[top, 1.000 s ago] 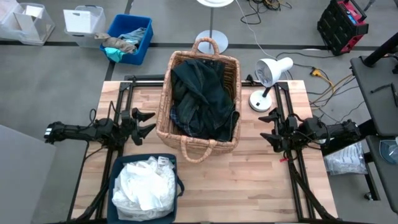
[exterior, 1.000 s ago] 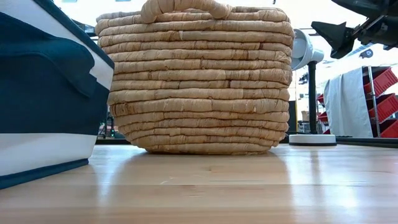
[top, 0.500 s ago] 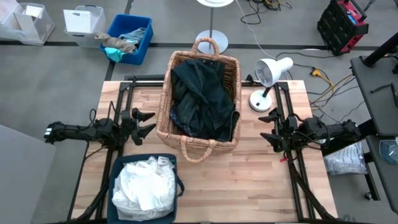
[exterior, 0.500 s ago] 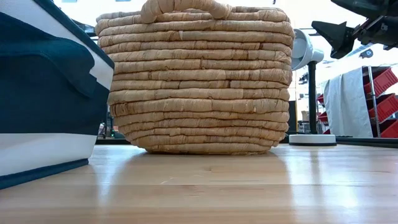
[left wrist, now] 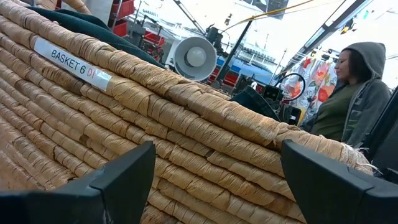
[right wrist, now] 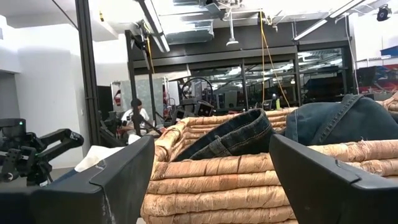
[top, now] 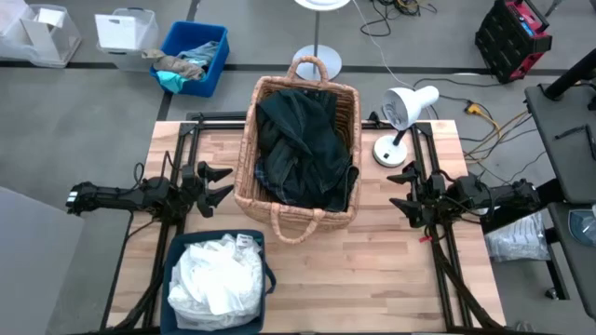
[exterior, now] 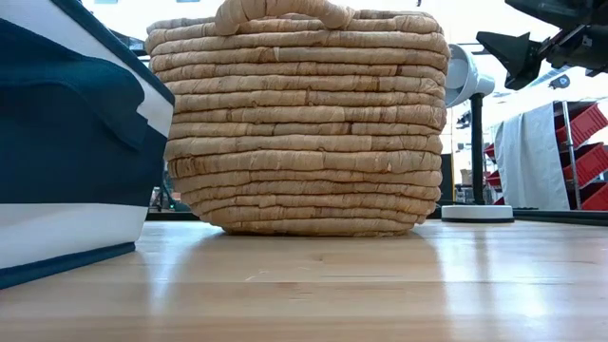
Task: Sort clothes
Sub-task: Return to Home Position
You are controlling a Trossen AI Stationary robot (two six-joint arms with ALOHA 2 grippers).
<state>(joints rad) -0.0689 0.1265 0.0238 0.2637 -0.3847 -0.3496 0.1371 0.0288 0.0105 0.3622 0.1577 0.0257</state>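
L gripper (top: 221, 182): left of basket (top: 249, 149), jaws wide.
R gripper (top: 399, 189): right of basket, jaws wide too.
Dark clothes (top: 303, 149): in basket.
White clothes (top: 219, 279): in near-left blue bin (top: 171, 265).

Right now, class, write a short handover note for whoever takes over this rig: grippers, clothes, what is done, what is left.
Left gripper: open, empty, apart from the tan woven wicker basket, on its left. Right gripper: open, empty, on its right.
Dark garments fill the basket; white garments fill the navy fabric laundry organizer on the left arm's side.
Done: no clothing shows loose on the wooden table.
Left: nothing visible to sort; both arms seem parked.
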